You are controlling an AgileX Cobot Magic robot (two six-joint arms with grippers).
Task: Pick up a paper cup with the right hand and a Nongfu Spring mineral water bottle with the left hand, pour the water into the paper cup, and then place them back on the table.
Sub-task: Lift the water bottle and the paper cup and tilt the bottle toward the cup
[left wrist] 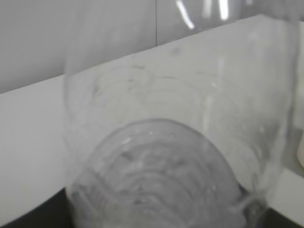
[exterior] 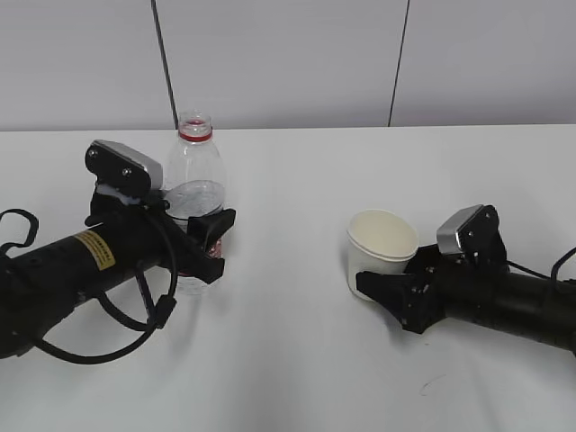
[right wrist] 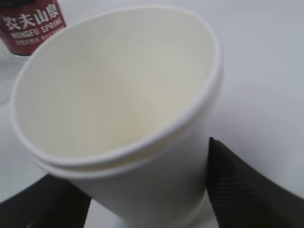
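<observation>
Your left gripper pinches the bottle; your right gripper brackets the cup, fingers spread wide. Squeeze gently, then lift both upright.

Between the left claw and the right claw the bench lies bare, wide enough to pass. The bottle fills the left claw; the cup fills the right claw.
</observation>
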